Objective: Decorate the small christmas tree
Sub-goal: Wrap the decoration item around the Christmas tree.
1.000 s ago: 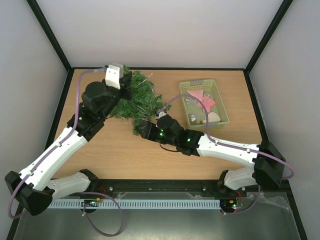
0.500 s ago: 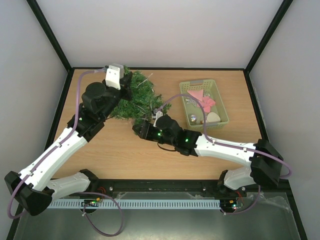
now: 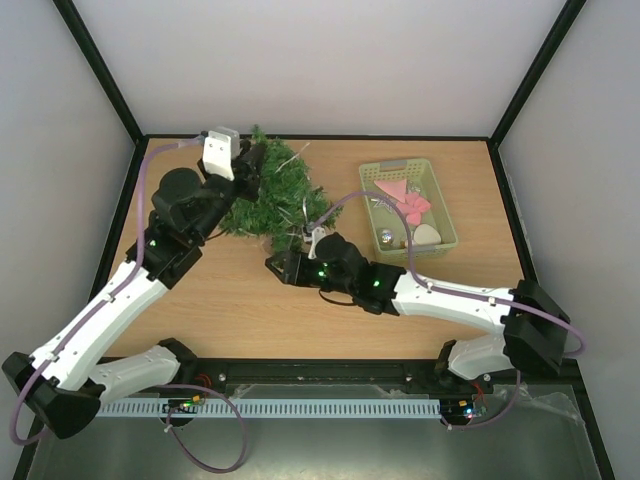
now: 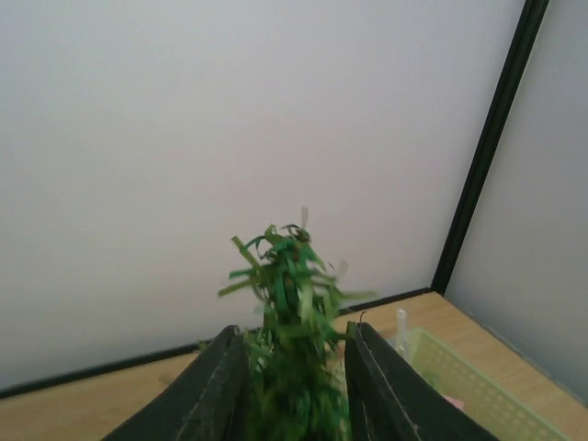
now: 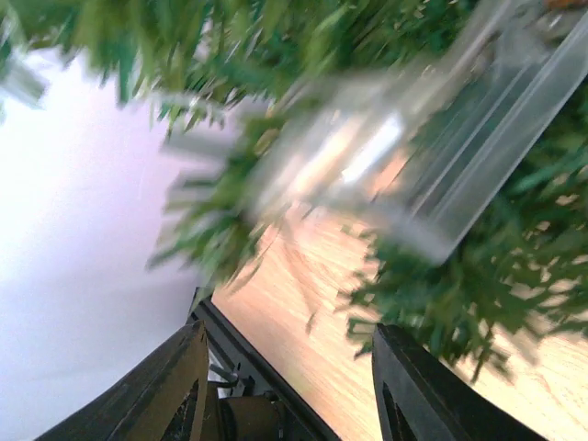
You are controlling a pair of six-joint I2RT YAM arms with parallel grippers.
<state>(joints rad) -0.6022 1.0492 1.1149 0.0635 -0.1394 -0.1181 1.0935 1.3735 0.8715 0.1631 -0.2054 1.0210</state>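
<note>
Small christmas tree [image 3: 272, 195] is sitting in the upper left part of the table [image 3: 230, 310] in the overhead view, its tip pointing toward the back wall. The left pincer [image 3: 246, 160] is reaching into its upper branches there, but the arm is covering the fingers. Only the left wrist view is showing them: the fingers [image 4: 220, 386] are standing somewhat apart on either side of the tree's top, with needles filling the gap. Whether they are pressing on it I cannot tell.

Toward the middle of the overhead view, the right pincer [image 3: 287, 263] is lying low at the tree's near edge, its fingers too dark to read. The right wrist view is showing them spread apart, with bare table and the black frame rail between them. Above them a clear plastic piece [image 5: 459, 165] is hanging among the branches, too blurred to identify.

At the right, well apart from the tree, a pale green basket [image 3: 395, 165] is holding pink pieces [image 3: 405, 200] and a silver ball [image 3: 386, 238]. The right arm's cable is crossing in front of its near corner.
</note>
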